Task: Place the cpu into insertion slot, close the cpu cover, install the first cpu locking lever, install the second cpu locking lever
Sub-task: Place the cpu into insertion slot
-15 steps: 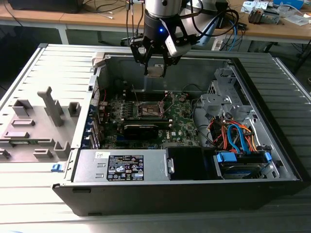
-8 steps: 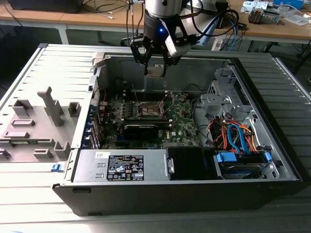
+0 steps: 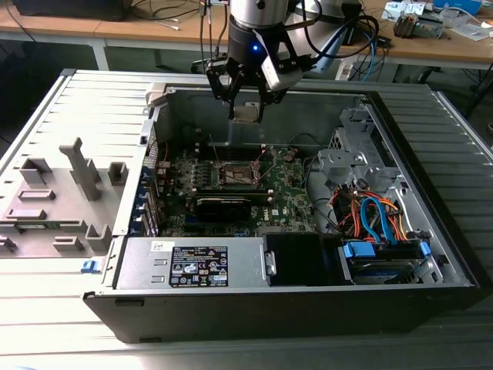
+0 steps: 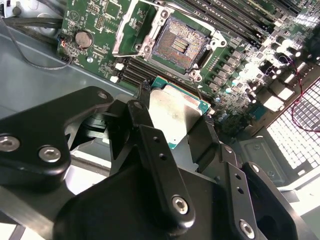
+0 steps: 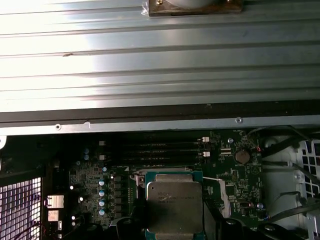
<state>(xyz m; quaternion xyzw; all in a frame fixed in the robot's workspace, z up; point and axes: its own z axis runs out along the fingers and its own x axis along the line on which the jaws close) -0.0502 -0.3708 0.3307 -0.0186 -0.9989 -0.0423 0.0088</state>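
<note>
My gripper (image 3: 246, 104) hangs over the back part of the open computer case (image 3: 431, 231), shut on the cpu (image 3: 246, 113), a thin square chip with a silver top and green edge. In both wrist views the cpu (image 4: 175, 112) (image 5: 174, 200) lies flat between the black fingers (image 4: 150, 135). Below it on the green motherboard sits the insertion slot (image 4: 180, 46) (image 3: 237, 173), its brownish contact field bare. The cpu cover (image 4: 131, 27) stands swung up beside the slot. The chip is above the slot and not touching it.
A grey power supply (image 3: 192, 266) fills the case's front. A drive cage with orange and blue cables (image 3: 377, 223) lies at the exterior view's right. A long black card (image 3: 223, 204) sits just in front of the slot. Memory slots (image 4: 235, 20) run beside it.
</note>
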